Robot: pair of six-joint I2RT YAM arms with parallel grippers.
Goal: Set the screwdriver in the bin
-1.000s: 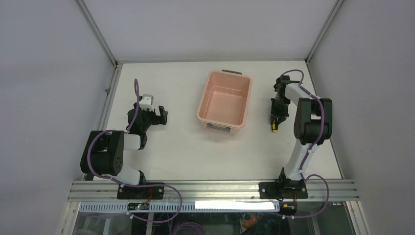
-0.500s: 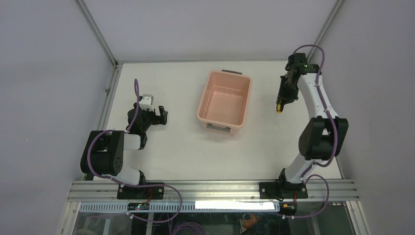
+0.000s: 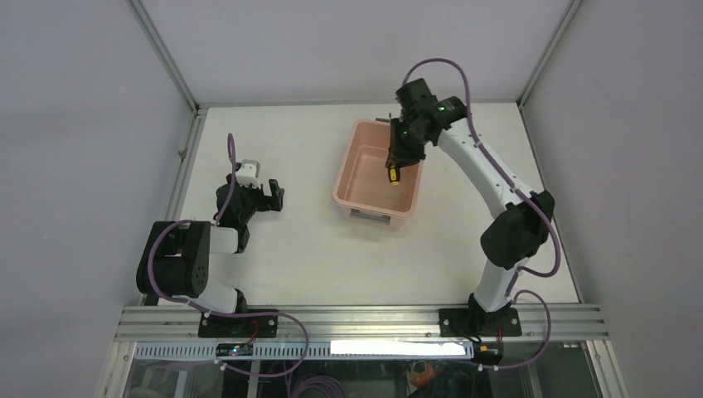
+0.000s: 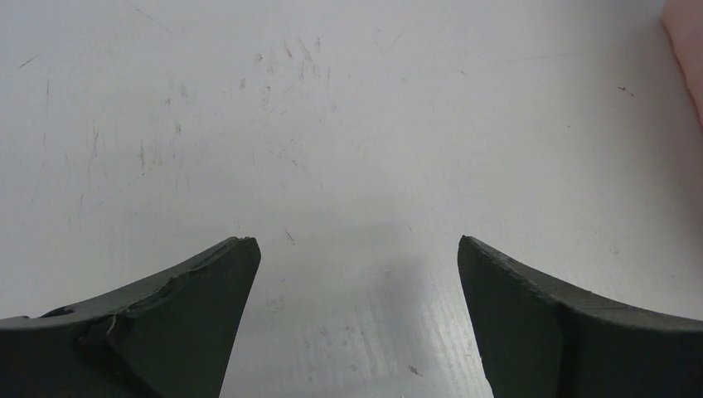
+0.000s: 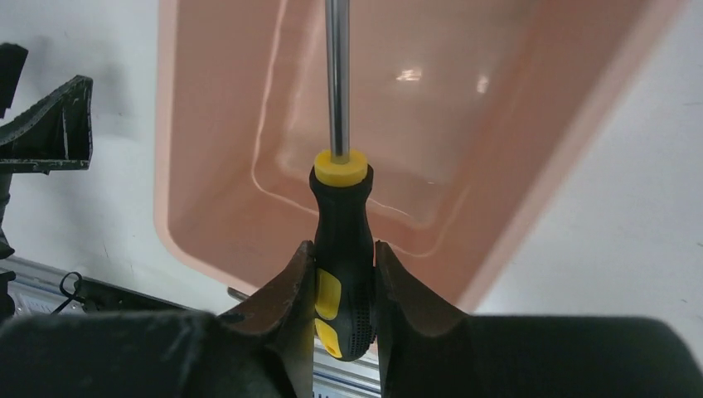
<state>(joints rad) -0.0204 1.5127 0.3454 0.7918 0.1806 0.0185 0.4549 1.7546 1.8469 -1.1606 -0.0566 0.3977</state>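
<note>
The salmon-pink bin [image 3: 356, 178] stands at the back middle of the table, and nothing lies inside it. My right gripper [image 3: 396, 159] is shut on the screwdriver [image 3: 392, 173] and holds it in the air over the bin's right half. In the right wrist view the black and yellow handle [image 5: 342, 249] sits between my fingers [image 5: 282, 290], the metal shaft points away over the bin's floor [image 5: 414, 108]. My left gripper [image 3: 273, 196] is open and empty, low over the table at the left. It is open in the left wrist view [image 4: 355, 249].
A metal rail [image 3: 356, 319] runs along the near edge behind the arm bases. Grey walls close the table on the left, back and right. A sliver of the bin shows at the right edge of the left wrist view [image 4: 688, 41].
My right arm has lifted the screwdriver from the table at the right and swung it left and back, from beside the bin to above the bin. The left arm has not moved.
</note>
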